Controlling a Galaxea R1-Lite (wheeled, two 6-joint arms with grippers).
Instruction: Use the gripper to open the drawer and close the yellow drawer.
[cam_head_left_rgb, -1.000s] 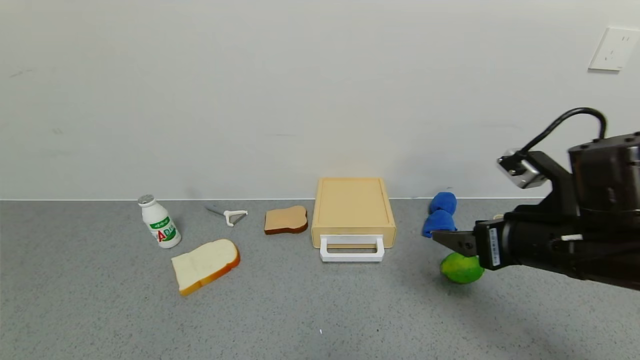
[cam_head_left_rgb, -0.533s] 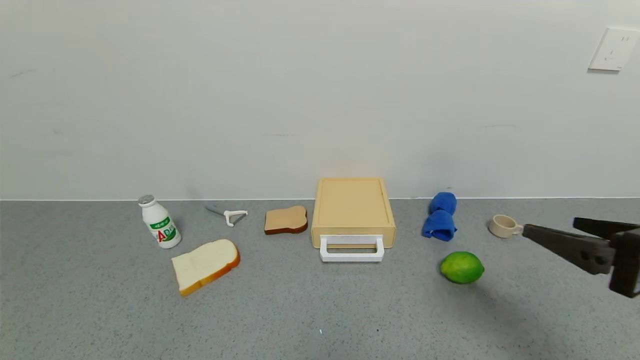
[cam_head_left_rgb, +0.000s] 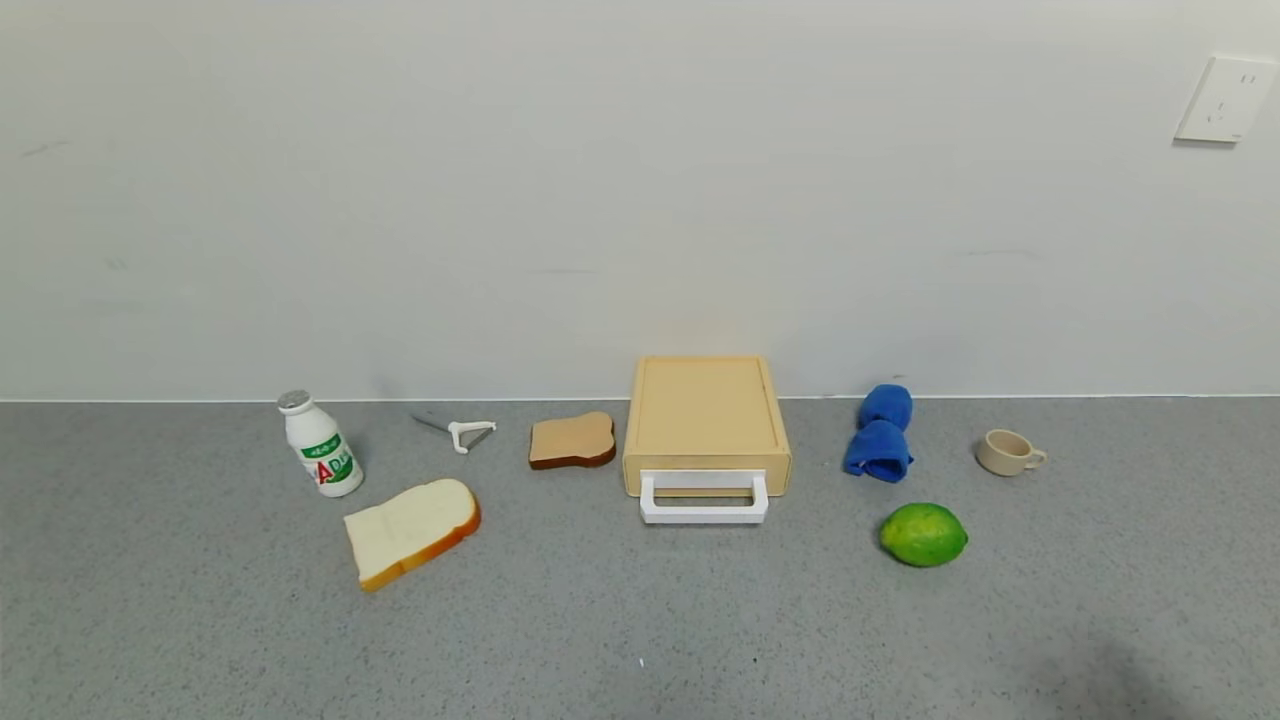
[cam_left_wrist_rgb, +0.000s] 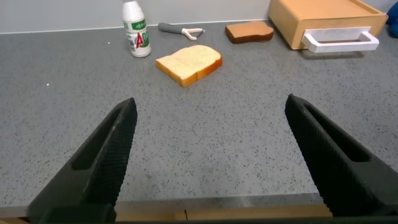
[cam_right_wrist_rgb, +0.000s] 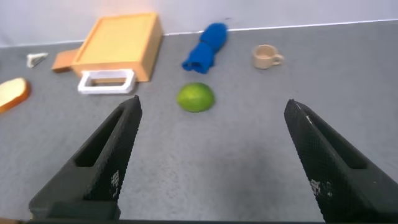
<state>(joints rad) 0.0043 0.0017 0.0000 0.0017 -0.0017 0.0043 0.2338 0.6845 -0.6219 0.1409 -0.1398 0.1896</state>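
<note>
The pale-yellow drawer (cam_head_left_rgb: 706, 420) stands at the back middle of the grey counter, its tray pushed in and its white loop handle (cam_head_left_rgb: 704, 498) facing me. It also shows in the left wrist view (cam_left_wrist_rgb: 323, 22) and the right wrist view (cam_right_wrist_rgb: 118, 48). Neither gripper appears in the head view. My left gripper (cam_left_wrist_rgb: 210, 106) is open and empty over the counter's near edge, far from the drawer. My right gripper (cam_right_wrist_rgb: 211, 109) is open and empty, pulled back near the front right, with the lime beyond it.
A white bottle (cam_head_left_rgb: 320, 445), a peeler (cam_head_left_rgb: 460, 432), a brown bread slice (cam_head_left_rgb: 572, 440) and a white bread slice (cam_head_left_rgb: 410, 530) lie left of the drawer. A blue cloth (cam_head_left_rgb: 882, 432), a beige cup (cam_head_left_rgb: 1006, 452) and a green lime (cam_head_left_rgb: 923, 535) lie right.
My right arm has drawn back to the right and left the head view. The drawer and the other objects have not moved.
</note>
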